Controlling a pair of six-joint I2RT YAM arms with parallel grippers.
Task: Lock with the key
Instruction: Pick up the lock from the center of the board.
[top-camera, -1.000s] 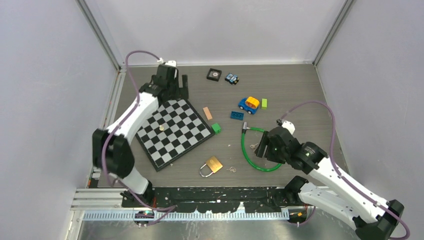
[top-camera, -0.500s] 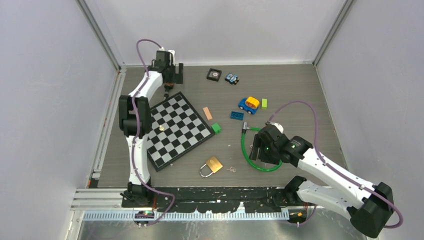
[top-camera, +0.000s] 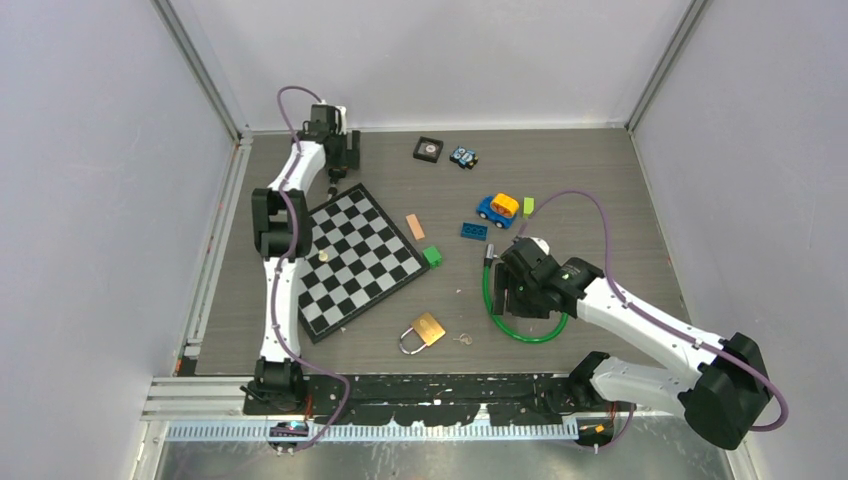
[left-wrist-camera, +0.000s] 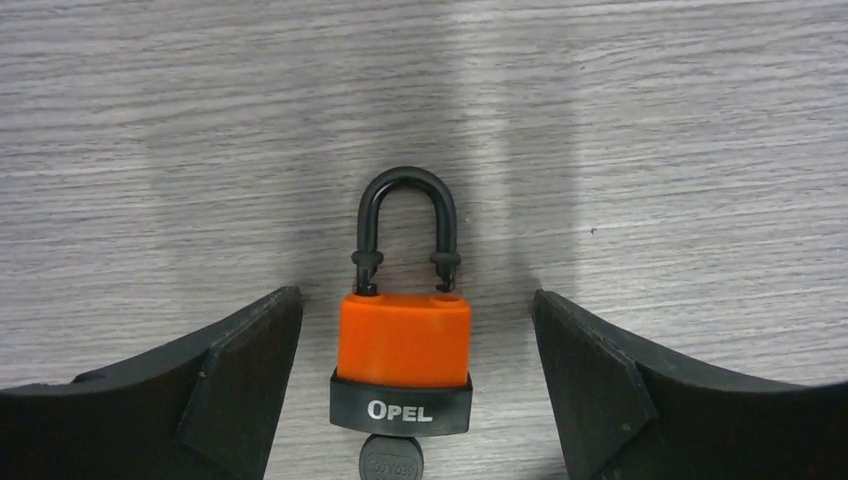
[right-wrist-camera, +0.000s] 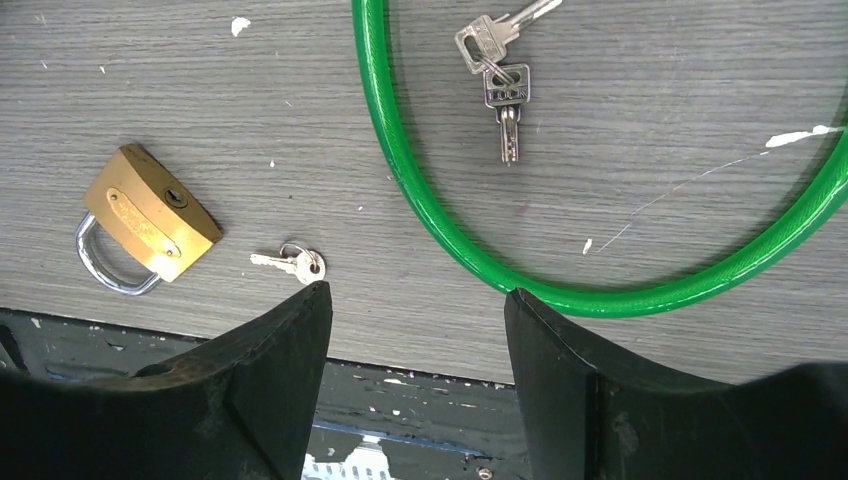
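While the left pincer (left-wrist-camera: 415, 300) stands spread, the orange padlock (left-wrist-camera: 405, 340) lies between its fingers (left-wrist-camera: 250, 370), touching neither.

Orange OPEL padlock (left-wrist-camera: 404, 335) flat on tabletop, black shackle toward 12 o'clock; key (left-wrist-camera: 388, 462) seated in base at 6 o'clock.

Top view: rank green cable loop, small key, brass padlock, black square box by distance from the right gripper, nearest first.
From the right gripper:
1. green cable loop, right beside it.
2. small key, to its left, toward the near edge.
3. brass padlock, just beyond the key.
4. black square box, at the far edge.
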